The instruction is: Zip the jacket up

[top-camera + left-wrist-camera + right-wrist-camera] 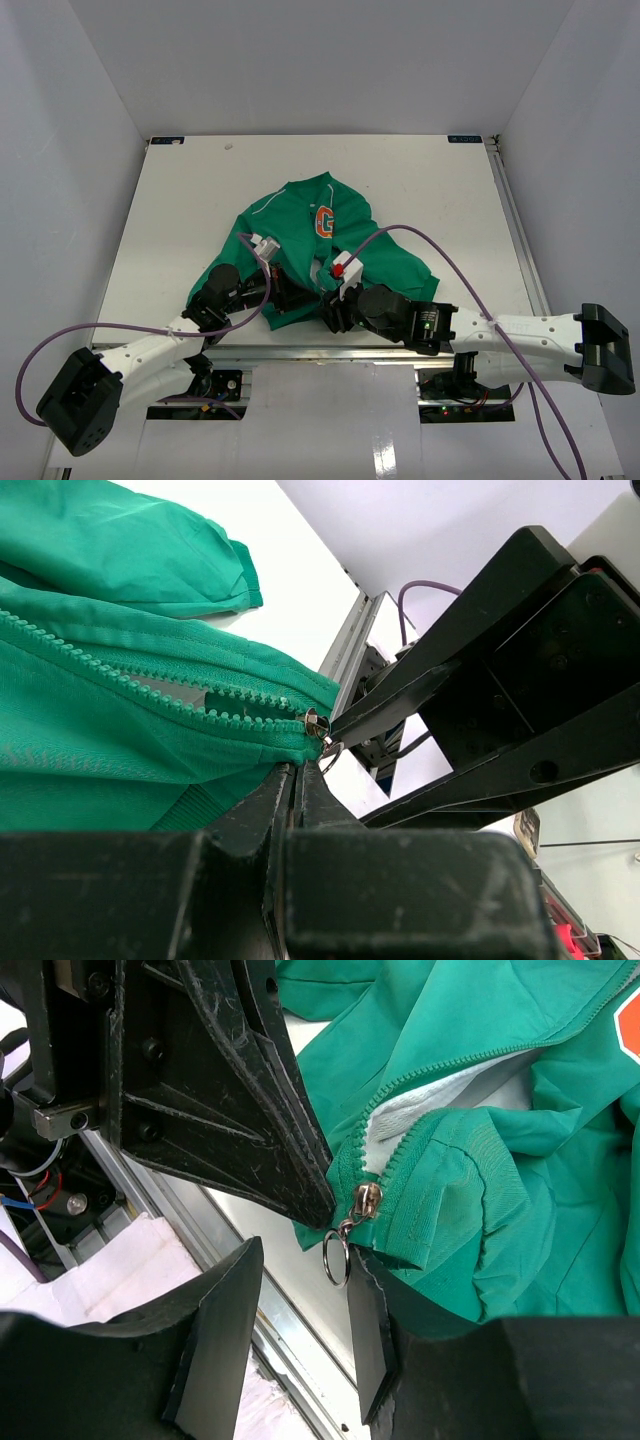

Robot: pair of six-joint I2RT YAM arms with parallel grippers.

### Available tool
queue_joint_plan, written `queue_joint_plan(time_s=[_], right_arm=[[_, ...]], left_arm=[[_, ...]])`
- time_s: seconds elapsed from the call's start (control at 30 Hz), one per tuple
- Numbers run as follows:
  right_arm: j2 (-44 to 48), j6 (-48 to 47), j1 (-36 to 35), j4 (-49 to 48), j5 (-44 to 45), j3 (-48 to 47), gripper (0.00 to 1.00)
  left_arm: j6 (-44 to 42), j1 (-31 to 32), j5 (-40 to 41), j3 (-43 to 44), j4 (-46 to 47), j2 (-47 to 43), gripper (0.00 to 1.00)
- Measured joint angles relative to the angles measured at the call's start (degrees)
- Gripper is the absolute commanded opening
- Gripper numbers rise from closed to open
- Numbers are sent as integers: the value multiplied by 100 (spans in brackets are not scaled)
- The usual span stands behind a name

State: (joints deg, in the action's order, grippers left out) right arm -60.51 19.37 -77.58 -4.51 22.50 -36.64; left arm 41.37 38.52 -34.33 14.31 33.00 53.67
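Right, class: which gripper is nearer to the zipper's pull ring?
Right, narrowly. The right gripper is open, with the pull ring hanging between its fingertips. The left gripper is shut on the jacket hem, right beside the slider that the ring hangs from.

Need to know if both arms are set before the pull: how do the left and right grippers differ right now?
The left gripper has its fingers shut on the jacket hem beside the zipper slider; the right gripper stands open. The left gripper holds fabric; the right gripper holds nothing, its fingers flanking the ring pull. Both meet at the zipper's bottom end.
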Motion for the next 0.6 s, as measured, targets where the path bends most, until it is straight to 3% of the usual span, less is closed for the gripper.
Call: queue_joint_plan(time_s=[0.3, 0.6], right_arm=[[55, 47, 0, 4, 2, -27, 36], [70, 118, 41, 104, 208, -117, 8]], left_arm=[[-20, 0, 4, 0, 3, 2, 0], [-22, -2, 33, 0, 55, 0, 0]])
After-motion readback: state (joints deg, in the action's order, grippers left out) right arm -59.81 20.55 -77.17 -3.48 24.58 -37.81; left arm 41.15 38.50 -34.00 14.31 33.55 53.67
